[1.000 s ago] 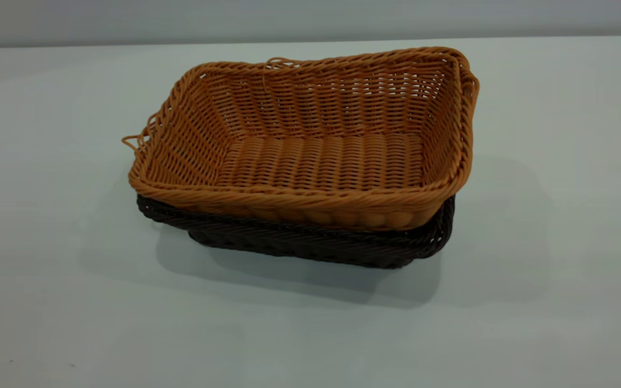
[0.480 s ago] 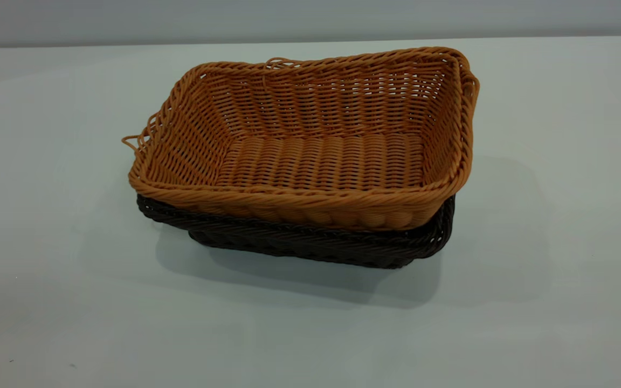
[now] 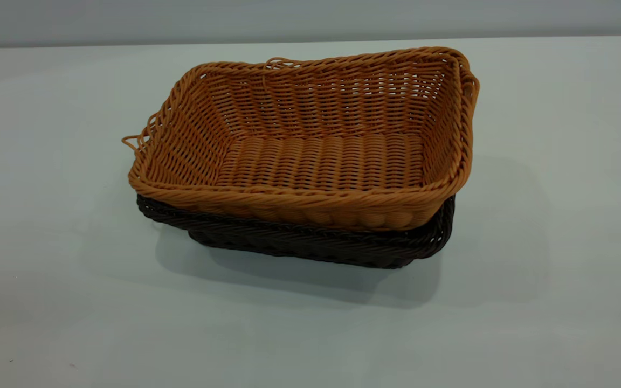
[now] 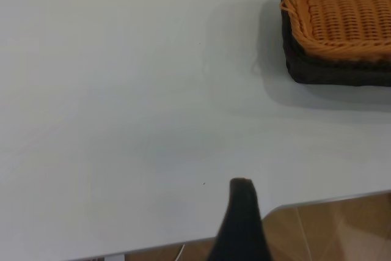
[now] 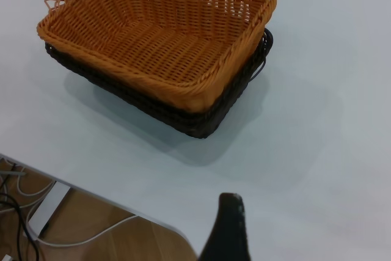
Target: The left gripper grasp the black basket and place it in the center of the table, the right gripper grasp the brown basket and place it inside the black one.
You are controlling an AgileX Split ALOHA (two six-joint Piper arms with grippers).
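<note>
- Two baskets in all: one brown basket (image 3: pixel 310 145) and one black basket (image 3: pixel 316 245).
- The brown basket sits nested inside the black basket, its braided rim riding above the dark rim; the pair stands near the middle of the counter (image 3: pixel 52 302).
- Loose strand loops stick out at the brown basket's left corner and far rim.
- One dark finger (image 4: pixel 241 224) of the left hand shows in the left wrist view, over the counter's edge, well apart from the baskets; whether that hand is released or clenched cannot be told.
- One finger (image 5: pixel 225 230) of the right hand shows likewise, near the counter's edge; its state cannot be told either.
- Compared with half a second ago, nothing has shifted: both baskets lie as they did.
</note>
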